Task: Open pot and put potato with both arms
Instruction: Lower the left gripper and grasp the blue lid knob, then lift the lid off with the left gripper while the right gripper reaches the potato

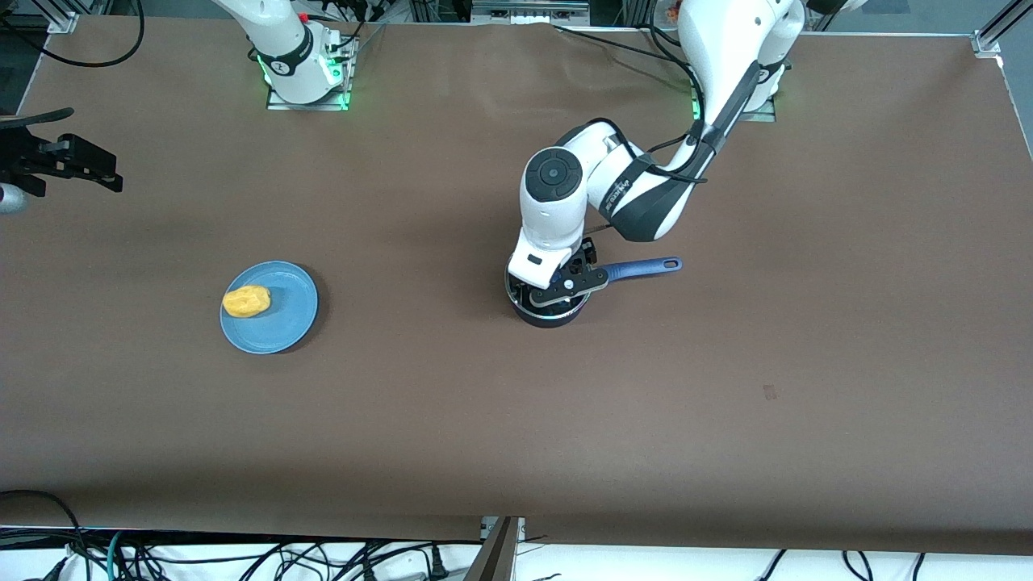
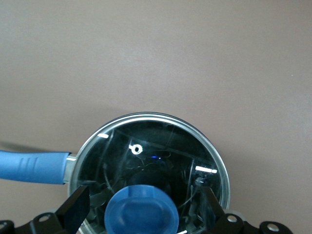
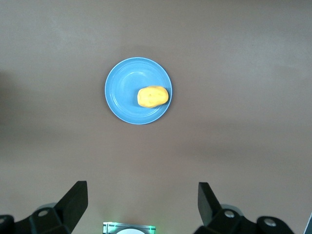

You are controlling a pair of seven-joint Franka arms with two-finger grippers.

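The black pot (image 1: 550, 315) stands mid-table, its blue handle (image 1: 646, 268) pointing toward the left arm's end. The glass lid (image 2: 161, 146) with its blue knob (image 2: 141, 212) sits on the pot (image 2: 214, 151). My left gripper (image 1: 558, 290) is low over the lid and open, one finger (image 2: 77, 207) on each side of the knob, apart from it. The yellow potato (image 1: 246, 301) lies on the light-blue plate (image 1: 282, 327) toward the right arm's end. My right gripper (image 3: 141, 200) is open and empty, high above the table, and sees the potato (image 3: 153, 96) on the plate (image 3: 122, 92).
The brown table (image 1: 516, 420) is bare around the pot and the plate. The arm bases stand along the edge farthest from the front camera. Cables hang below the table edge nearest to it. A black gripper-like part (image 1: 69, 157) shows at the right arm's end.
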